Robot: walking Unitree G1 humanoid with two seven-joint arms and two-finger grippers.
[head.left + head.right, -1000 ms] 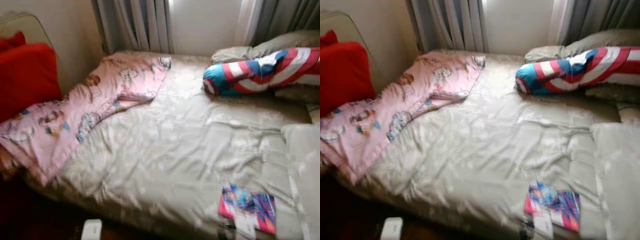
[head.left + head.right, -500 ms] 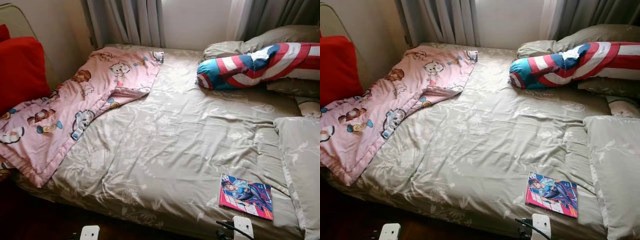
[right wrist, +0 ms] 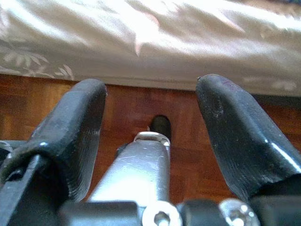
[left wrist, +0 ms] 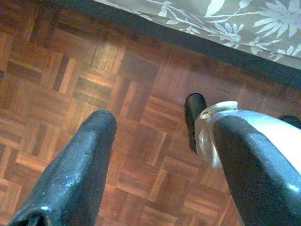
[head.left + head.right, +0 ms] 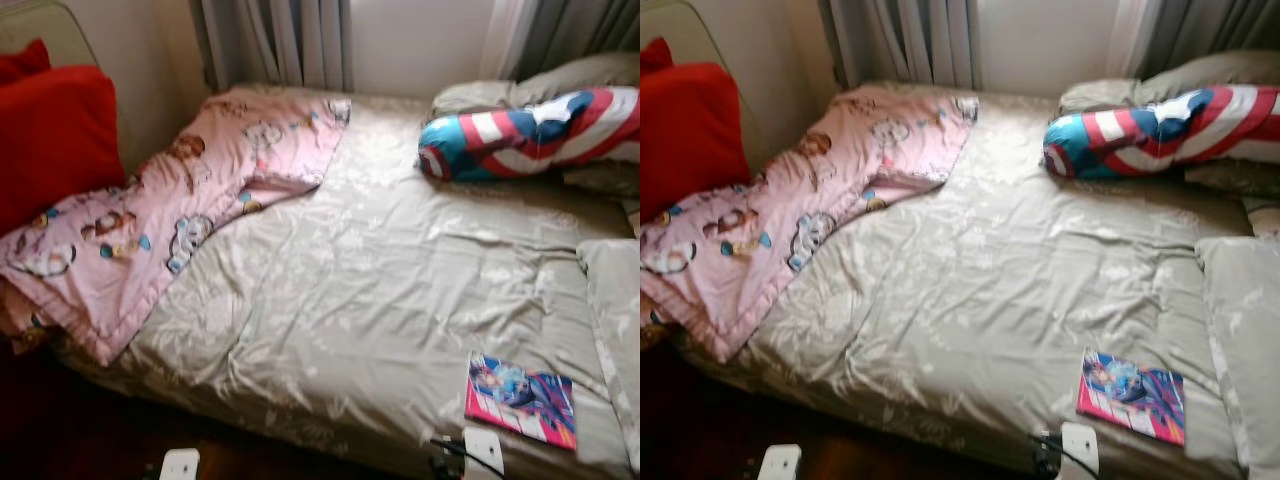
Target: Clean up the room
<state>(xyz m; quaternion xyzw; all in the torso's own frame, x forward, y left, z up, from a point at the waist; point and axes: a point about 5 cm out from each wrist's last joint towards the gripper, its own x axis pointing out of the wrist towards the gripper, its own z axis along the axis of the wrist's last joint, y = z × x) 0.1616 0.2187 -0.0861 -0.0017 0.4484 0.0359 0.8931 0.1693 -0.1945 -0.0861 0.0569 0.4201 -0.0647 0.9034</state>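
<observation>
Approach/survey step, by my read: robot stands at the foot of the bed [image 5: 360, 300], nothing picked up yet, head views slightly blurred. Most obvious clutter is the comic book [image 5: 520, 398], flat on the grey-green duvet at lower right of the left eye view, close to the bed's near edge, just beside the grey pillow [image 5: 1245, 320] at the right margin. Pink cartoon blanket [image 5: 160, 215] lies crumpled across the left side of the frame, draped off the bed's left edge, touching the red cushion [image 5: 55, 140] at upper left. Striped red-white-blue bolster [image 5: 530, 135] sits upper right against more grey pillows, curtains [image 5: 275, 40] behind. Left gripper [image 4: 160, 160] hangs low over the parquet floor [image 4: 70, 80], fingers spread apart, holding nothing; bed skirt edge shows at the top of that wrist view. Right gripper [image 3: 150, 127] likewise released and empty, pointing at floor with the duvet's hanging edge beyond it. So the book is well apart from both sets of jaws, up on the mattress while they dangle below it. Next move likely calls for stepping nearer on the right, raising the right arm over the bed edge and coming down on the book; thin flat cover on soft bedding may be awkward to pinch.
</observation>
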